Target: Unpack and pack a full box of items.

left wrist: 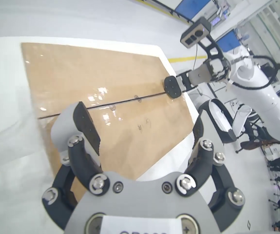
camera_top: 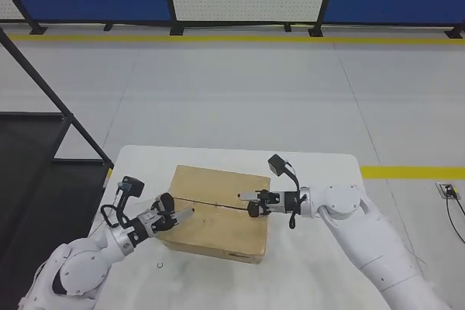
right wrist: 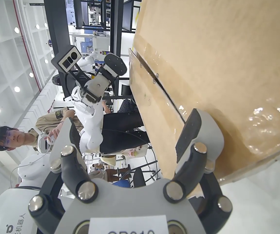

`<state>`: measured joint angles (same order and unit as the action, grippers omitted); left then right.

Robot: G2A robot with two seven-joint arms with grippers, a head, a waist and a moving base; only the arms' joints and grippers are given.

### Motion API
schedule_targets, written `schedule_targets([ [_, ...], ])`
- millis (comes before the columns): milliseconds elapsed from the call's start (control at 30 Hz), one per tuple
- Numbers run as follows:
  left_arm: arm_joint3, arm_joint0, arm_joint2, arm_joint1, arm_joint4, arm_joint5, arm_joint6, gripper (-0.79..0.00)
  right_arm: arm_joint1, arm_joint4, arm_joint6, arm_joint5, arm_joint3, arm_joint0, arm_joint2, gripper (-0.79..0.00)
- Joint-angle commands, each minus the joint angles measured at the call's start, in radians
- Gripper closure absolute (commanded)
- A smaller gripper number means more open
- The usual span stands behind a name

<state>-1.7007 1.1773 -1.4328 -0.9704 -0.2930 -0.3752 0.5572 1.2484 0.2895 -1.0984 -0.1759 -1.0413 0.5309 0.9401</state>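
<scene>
A closed brown cardboard box (camera_top: 217, 232) sits on the white table (camera_top: 318, 167), its two top flaps meeting along a dark seam under glossy tape. My left gripper (camera_top: 182, 213) is open at the seam's left end, over the box's edge; in its wrist view the gripper (left wrist: 144, 120) straddles the box top (left wrist: 93, 74). My right gripper (camera_top: 250, 203) is open at the seam's right end. In the right wrist view one fingertip (right wrist: 191, 132) lies against the box (right wrist: 215, 49) beside the seam. Nothing is held by either. The box's contents are hidden.
A black metal rack (camera_top: 23, 170) stands left of the table. A small ring (camera_top: 160, 266) lies on the table near the box's front left corner. Bare tabletop lies right of and behind the box.
</scene>
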Motion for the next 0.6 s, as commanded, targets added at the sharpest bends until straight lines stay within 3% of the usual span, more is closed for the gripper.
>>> schedule_targets([
  [0, 0.006, 0.037, -0.04, 0.002, 0.033, -0.005, -0.034, -0.785, -0.002, 0.0, 0.002, -0.009, 0.0, 0.006, 0.006, -0.785],
  [233, 0.018, 0.143, -0.123, 0.012, 0.075, -0.039, -0.026, -0.785, -0.008, -0.006, 0.008, -0.024, -0.001, 0.018, 0.027, -0.785],
  [567, 0.011, 0.183, -0.127, 0.012, 0.062, -0.03, -0.015, -0.785, -0.009, -0.003, -0.01, -0.035, 0.011, 0.019, 0.033, -0.785],
])
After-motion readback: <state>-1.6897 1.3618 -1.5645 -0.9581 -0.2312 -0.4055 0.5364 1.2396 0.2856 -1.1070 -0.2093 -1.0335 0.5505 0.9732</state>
